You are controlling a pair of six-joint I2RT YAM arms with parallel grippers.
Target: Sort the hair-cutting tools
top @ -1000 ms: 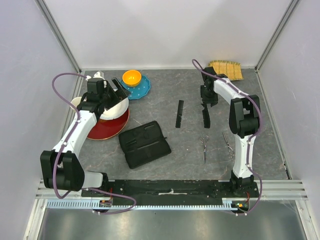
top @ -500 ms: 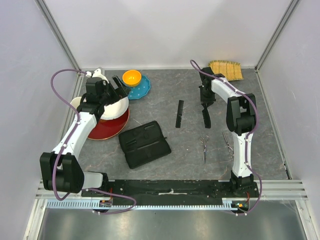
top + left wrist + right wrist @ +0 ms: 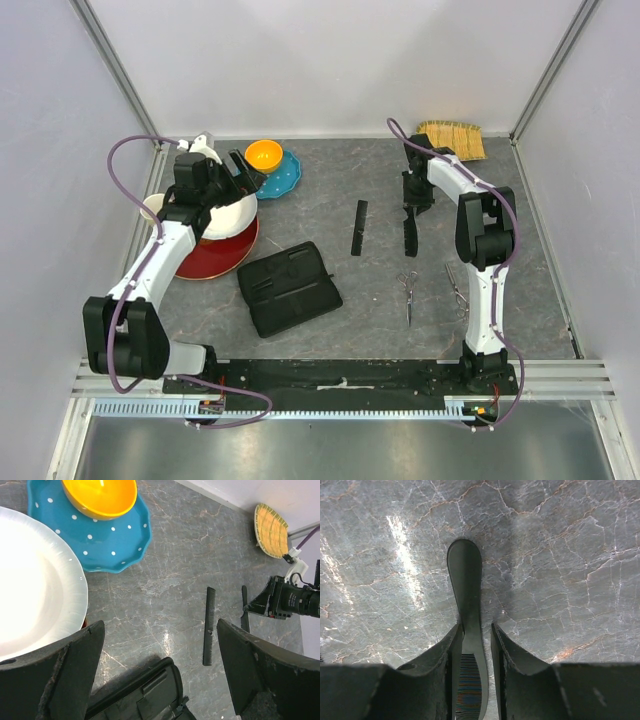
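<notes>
1. Top external view: the black zip case [image 3: 289,288] lies on the grey table [image 3: 320,190].
   - The straight comb [image 3: 358,228] lies beyond the case and to its right, apart from it.
   - Farther right of the case, the right gripper [image 3: 409,218] points down at the handled comb [image 3: 410,238]. From this view I cannot tell whether it grips.
   - Both pairs of scissors lie right of the case, about level with it. The nearer scissors [image 3: 408,292] are closer to the case, and the farther scissors [image 3: 457,290] lie to their right.
   - Beyond the case and to its left, the left gripper [image 3: 237,172] hangs over the white bowl [image 3: 228,215]. The bowl sits on a red plate [image 3: 215,258].
   - An orange bowl [image 3: 264,154] rests on a blue plate [image 3: 283,178] just past that gripper.

2. Left wrist view: the left gripper's fingers stand wide apart with nothing between them.
   - The case's corner shows at the bottom edge, between the fingers.
   - The straight comb lies flat above and right of that corner.
   - The handled comb is farther right, partly hidden by the right gripper.

3. Right wrist view: the right gripper's fingers are closing in on both sides of the handled comb, with a gap still open on its right, just behind where its teeth start.
   - The comb's rounded handle end sticks out ahead of the fingertips, over the table.
</notes>
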